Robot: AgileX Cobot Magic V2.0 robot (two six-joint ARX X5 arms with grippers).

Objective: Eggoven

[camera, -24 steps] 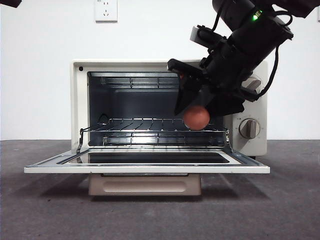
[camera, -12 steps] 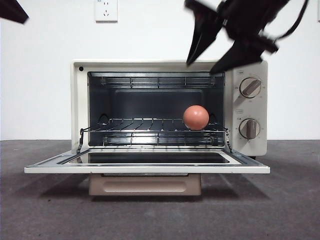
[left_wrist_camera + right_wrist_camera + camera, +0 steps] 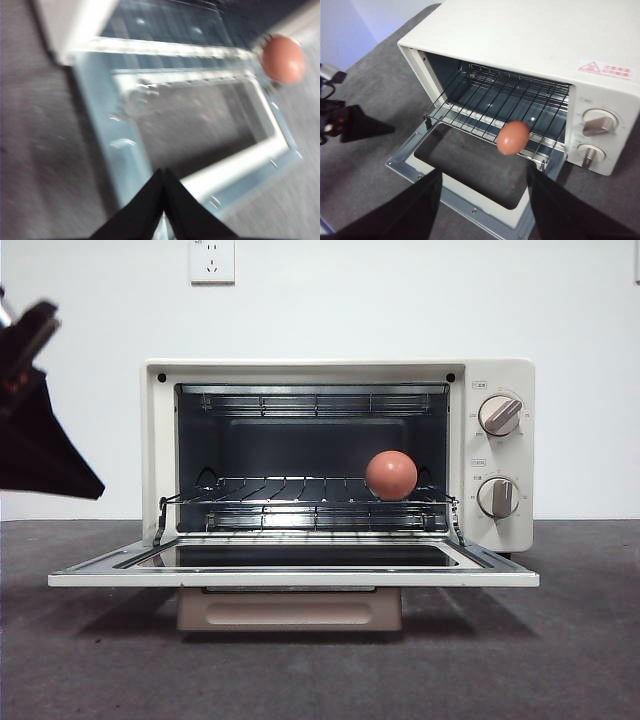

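Egg [image 3: 391,475] loose on oven [image 3: 337,455] rack; right jaws [image 3: 482,205] spread, empty; left jaws [image 3: 163,195] pressed together, empty.

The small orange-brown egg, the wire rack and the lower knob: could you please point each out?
Small orange-brown egg [image 3: 391,475], front view, its middle.
Wire rack [image 3: 270,490], front view, bare bars.
Lower knob [image 3: 498,497], front view, its face.

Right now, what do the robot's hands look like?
Both are plain black. The left gripper has two flat jaws that narrow to a sharp point, like a beak. The right gripper has two broad, smooth black jaws. No cables or markings show on either.
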